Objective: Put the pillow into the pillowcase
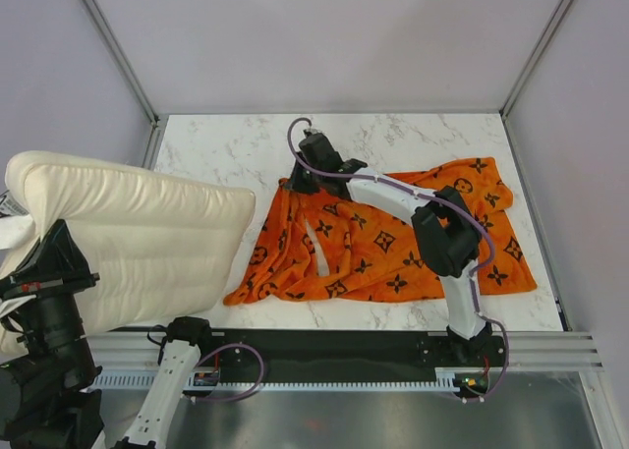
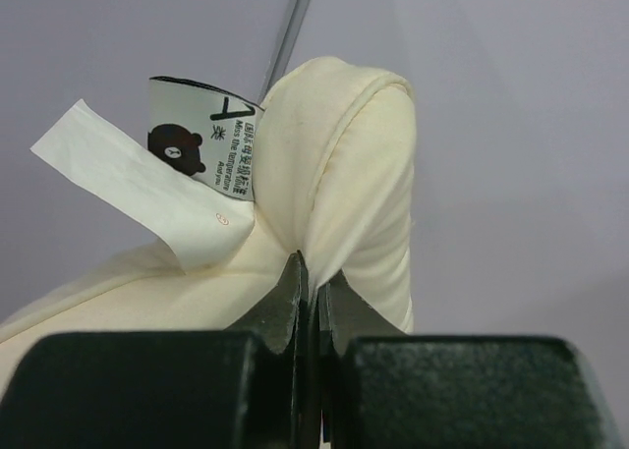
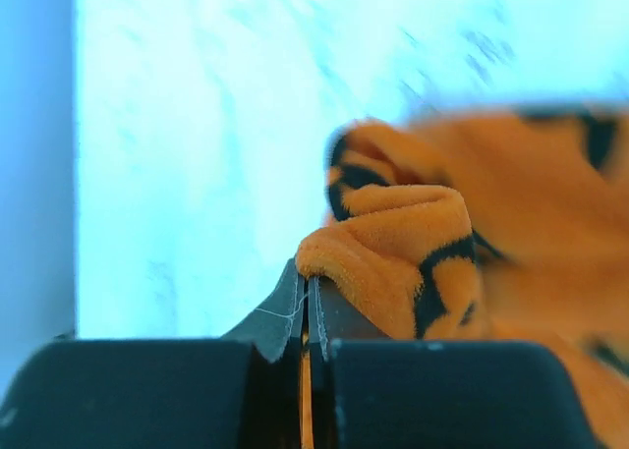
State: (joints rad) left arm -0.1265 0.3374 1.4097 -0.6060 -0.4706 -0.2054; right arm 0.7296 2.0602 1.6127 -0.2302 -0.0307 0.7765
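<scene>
Marble table (image 1: 226, 140), one pillow (image 1: 138, 238), one pillowcase (image 1: 393, 248)

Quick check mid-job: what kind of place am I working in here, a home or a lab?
Most likely a lab robot cell, not a home: plain grey panel walls on metal frame posts, a marble-patterned tabletop, and a black mounting rail along the near edge.

On the desk (image 1: 413, 140), centre to right, lies the pillowcase (image 1: 393, 243). The pillow (image 1: 128, 233) is at left, overhanging the desk's left edge, its right end just beside the pillowcase's left edge. The right arm (image 1: 432, 223) crosses above the pillowcase, right jaws at its far-left corner; left jaws at a pillow edge.
</scene>
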